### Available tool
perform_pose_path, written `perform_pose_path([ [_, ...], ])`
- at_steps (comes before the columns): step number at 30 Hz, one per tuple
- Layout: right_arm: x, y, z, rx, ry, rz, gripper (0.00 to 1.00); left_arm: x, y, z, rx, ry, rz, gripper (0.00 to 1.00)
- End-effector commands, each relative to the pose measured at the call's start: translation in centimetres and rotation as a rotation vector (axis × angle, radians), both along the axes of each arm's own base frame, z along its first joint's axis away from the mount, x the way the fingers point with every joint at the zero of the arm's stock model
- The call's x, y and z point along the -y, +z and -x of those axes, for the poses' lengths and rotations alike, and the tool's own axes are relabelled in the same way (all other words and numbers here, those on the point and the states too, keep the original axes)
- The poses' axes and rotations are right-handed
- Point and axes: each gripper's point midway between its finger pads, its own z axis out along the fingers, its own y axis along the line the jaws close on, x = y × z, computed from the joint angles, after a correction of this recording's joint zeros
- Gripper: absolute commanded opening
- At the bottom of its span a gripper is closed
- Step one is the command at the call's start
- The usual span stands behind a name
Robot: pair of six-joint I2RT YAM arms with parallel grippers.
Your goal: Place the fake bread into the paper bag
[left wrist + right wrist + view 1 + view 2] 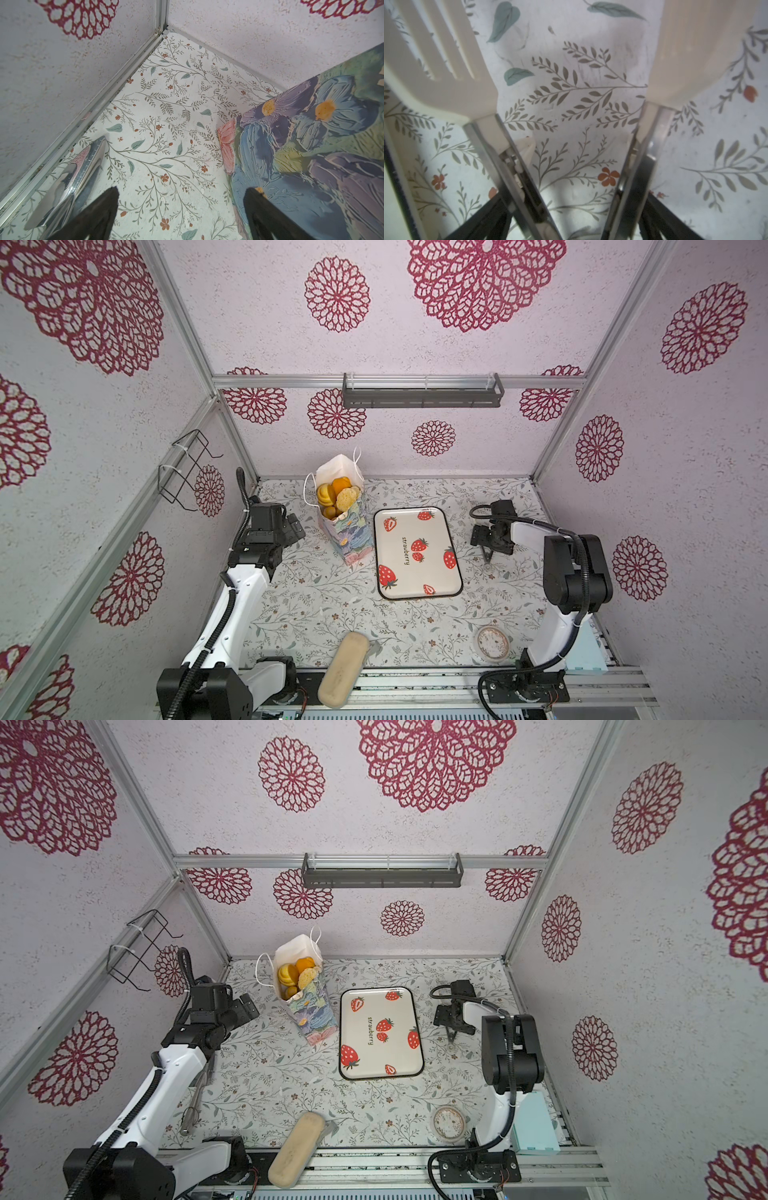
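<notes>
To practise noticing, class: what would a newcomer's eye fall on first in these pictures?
Probably the flowered paper bag at the back left of the table, filled with golden fake bread. Next, the empty strawberry tray just beside it, mid-table, and the right pincer to its right, holding white tongs spread open.

Landmark: white rectangular strawberry-print tray (417, 553).
Just left: tall flower-printed paper bag (351, 537), mouth packed with glossy orange toy pastries (332, 493).
Right: right gripper (574, 199) carrying white-tipped steel tongs (487, 556).
Near side: bare floral tabletop (324, 605), free passage, then long pale beige block (343, 668).
</notes>
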Motion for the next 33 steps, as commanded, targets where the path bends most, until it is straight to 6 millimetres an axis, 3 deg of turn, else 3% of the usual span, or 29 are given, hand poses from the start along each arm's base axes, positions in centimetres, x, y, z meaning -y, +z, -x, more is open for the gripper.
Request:
perform_pose_path([
  [1,0.0,2.7,-0.1,0.064,-0.005,0.005,0.99,-0.7,0.6,-0.3,0.052,0.039,-0.007,0.97],
  [14,0.6,9.7,0.4,0.292,-0.014,0.023,0.99,-1.5,1.2,-0.3,0.21,0.061,-0.063,0.97],
  [24,2.4,11.3,1.7,0.383,-0.083,0.086,0.98,-2.4,1.2,-0.1,0.285,0.049,-0.193,0.97],
  [33,2.4,13.4,2.2,0.52,-0.051,0.102,0.98,-3.3,0.8,0.7,0.317,0.075,-0.263,0.97],
])
